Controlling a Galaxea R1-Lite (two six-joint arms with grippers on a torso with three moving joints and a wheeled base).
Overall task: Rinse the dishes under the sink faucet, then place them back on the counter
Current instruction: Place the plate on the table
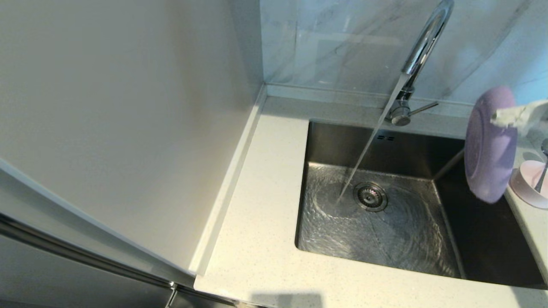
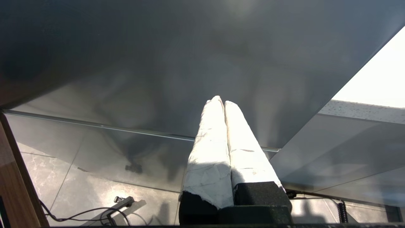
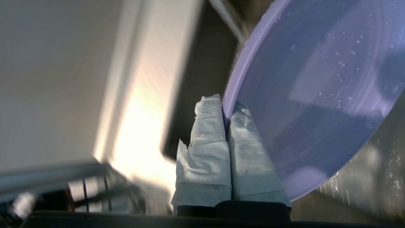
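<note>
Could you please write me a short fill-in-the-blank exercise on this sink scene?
1. The right gripper has its jaws shut on the rim of the lavender ____.
2. Water from the faucet lands in the ____, beside the drain strainer.
3. The spoon rests in the pink ____.

Missing words: plate, sink, bowl

One lavender plate (image 1: pixel 490 143), one pale pink bowl (image 1: pixel 530 184) and one spoon (image 1: pixel 542 173) make three dishes in all. There is one chrome faucet (image 1: pixel 421 49) giving one stream of water (image 1: pixel 368 143), and one steel sink (image 1: pixel 385 201) with one round drain strainer (image 1: pixel 370 196) and two overflow slots (image 1: pixel 385 138), set in one speckled tabletop (image 1: pixel 265 214). Two end effectors show, the left end effector (image 2: pixel 221 103) and the right end effector (image 3: pixel 226 106), each with two white-wrapped fingers (image 3: pixel 205 139).
</note>
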